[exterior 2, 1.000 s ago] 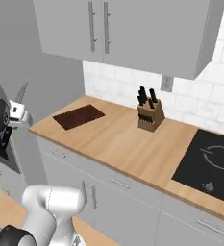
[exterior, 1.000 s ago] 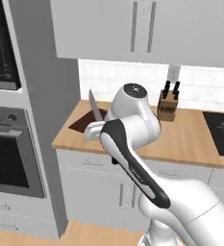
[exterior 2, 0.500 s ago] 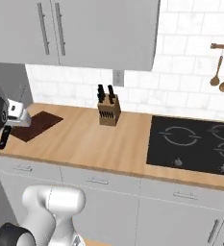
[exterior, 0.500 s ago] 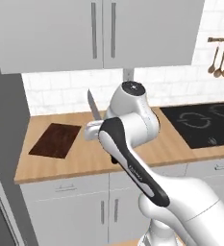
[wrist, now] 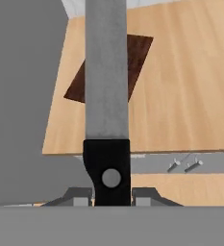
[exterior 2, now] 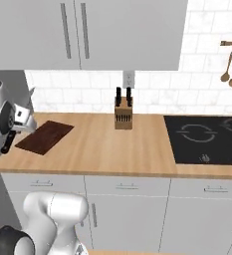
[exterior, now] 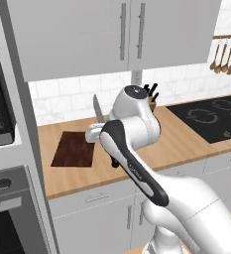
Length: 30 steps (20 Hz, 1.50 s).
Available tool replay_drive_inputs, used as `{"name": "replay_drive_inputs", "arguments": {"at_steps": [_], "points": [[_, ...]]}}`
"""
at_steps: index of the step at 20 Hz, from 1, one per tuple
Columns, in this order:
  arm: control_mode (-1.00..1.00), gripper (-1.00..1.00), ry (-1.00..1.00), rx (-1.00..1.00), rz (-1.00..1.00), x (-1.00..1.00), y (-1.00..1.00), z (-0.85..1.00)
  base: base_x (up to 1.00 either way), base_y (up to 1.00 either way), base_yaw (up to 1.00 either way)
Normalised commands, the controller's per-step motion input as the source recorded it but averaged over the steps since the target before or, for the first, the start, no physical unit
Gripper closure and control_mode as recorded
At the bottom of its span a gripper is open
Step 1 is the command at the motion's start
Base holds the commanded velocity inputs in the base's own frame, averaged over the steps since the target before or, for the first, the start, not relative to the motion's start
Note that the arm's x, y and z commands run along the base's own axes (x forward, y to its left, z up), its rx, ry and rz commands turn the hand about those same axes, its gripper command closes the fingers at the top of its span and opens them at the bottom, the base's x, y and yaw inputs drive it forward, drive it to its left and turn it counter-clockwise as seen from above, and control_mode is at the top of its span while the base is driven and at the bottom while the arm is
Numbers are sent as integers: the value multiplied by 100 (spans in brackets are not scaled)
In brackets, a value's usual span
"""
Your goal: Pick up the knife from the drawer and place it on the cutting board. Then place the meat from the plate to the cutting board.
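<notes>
My gripper (exterior: 101, 132) is shut on the knife (exterior: 96, 106), which is held about level above the counter with its silver-grey blade pointing toward the wall and its black handle (exterior: 114, 160) toward me. In the hand view the handle (wrist: 107, 172) sits between the two fingertips (wrist: 79, 196) and the blade (wrist: 106, 67) runs straight up the picture. The dark reddish-brown cutting board (exterior: 73, 149) lies flat on the wooden counter, below and left of the gripper. From the right base view the gripper (exterior 2: 19, 122) hovers just left of the cutting board (exterior 2: 44, 136). The drawer, the meat and the plate are out of view.
A tan knife block (exterior 2: 122, 113) with black handles stands against the tiled wall mid-counter. A black cooktop (exterior 2: 207, 138) lies to the right. An oven tower (exterior: 8, 163) rises at the counter's left end. Wooden spoons (exterior 2: 231, 62) hang on the wall.
The whole picture has shifted sideways in both base views, so the base has moved. The knife stays about level in the shut gripper, and the board now sits below and left of it.
</notes>
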Motion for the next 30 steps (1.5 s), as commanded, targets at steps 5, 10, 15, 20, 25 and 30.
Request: {"name": "replay_drive_inputs", "arguments": {"at_steps": [5, 10, 15, 20, 25, 30], "points": [[-100, 100, 26, 29, -22, 100, -19, -79, 0, 0, 0], [-100, 100, 12, 16, -13, 100, 7, -96, 0, 0, 0], [-100, 100, 1, 0, -12, 100, 65, -43, 0, 0, 0], [-100, 100, 13, 0, -19, 99, 43, -9, 0, 0, 0], [-100, 100, 23, 0, -21, 76, 18, -32, 0, 0, 0], [-100, 100, 22, -1, -18, 44, 26, -37, 0, 0, 0]]}}
